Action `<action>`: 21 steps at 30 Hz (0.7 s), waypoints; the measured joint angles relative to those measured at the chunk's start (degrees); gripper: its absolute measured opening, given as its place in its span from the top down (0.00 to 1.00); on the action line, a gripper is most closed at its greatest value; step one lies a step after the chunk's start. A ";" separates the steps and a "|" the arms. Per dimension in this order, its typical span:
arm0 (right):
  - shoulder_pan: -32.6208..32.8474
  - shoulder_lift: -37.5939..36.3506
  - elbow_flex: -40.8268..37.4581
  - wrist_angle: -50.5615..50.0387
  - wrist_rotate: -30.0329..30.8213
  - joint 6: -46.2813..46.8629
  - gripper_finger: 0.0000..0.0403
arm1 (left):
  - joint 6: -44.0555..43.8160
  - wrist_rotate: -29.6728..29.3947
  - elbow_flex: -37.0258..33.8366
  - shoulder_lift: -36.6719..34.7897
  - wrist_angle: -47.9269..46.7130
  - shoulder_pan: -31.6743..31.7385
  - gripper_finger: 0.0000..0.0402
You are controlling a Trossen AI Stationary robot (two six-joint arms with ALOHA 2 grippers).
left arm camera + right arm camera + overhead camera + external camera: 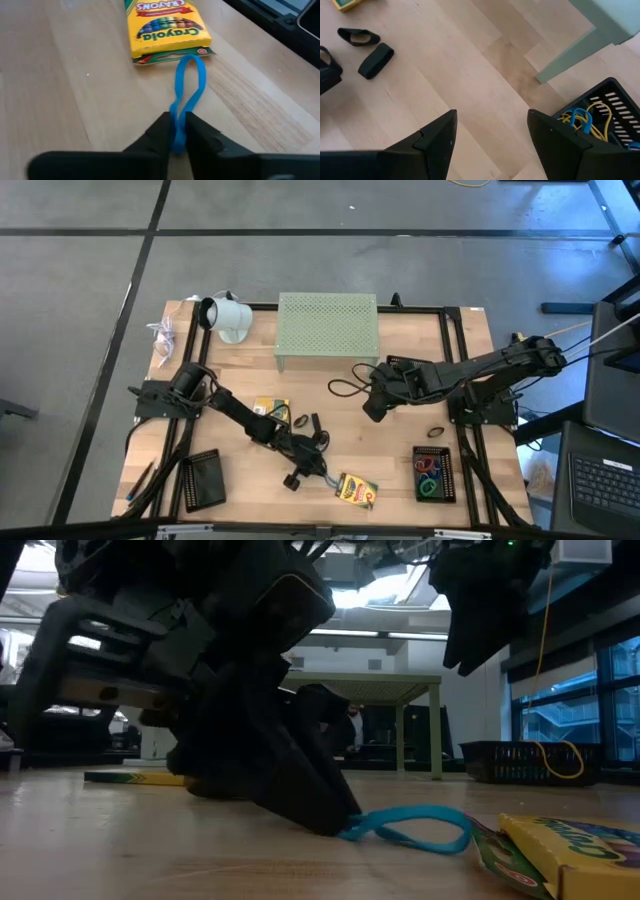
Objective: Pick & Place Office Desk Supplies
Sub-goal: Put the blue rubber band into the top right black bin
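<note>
The left gripper (176, 142) is pinching the near end of a blue band (187, 95), its two fingers (159, 135) pressing together on the rubber right at their tips, down against the table (60, 90). The rest of the loop is lying flat on the wood, running straight out ahead of the fingertips; its long axis is following the line of the fingers, and its far rounded end is touching or just overlapping the open flap of a crayon box (167, 27). That box is lying flat just beyond the loop, its length continuing roughly along the same line.

The step in hand looks like the grasp itself: the band is being caught but is not yet lifting. The next move is probably calling for a straight lift, so the loop is pulling clear of the flap without dragging the box, then a carry toward the black tray (434, 473) holding other coloured bands, off to the side of the fingers.

Farther off, the right gripper (492, 145) is hovering above bare wood with its fingers spread wide and empty, a basket (600, 117) of cords beside it.
</note>
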 joint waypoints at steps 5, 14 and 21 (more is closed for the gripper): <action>0.74 0.00 0.00 0.00 1.28 2.06 0.39 | 0.58 0.35 -0.04 0.06 1.23 -0.07 0.98; 2.12 0.00 0.00 3.64 1.46 1.75 0.39 | 0.69 -4.62 -0.39 -5.15 -0.49 -0.39 0.99; 5.00 0.00 0.00 15.89 1.10 -7.77 0.39 | 1.49 -13.51 -0.31 -13.40 -5.74 -0.29 0.99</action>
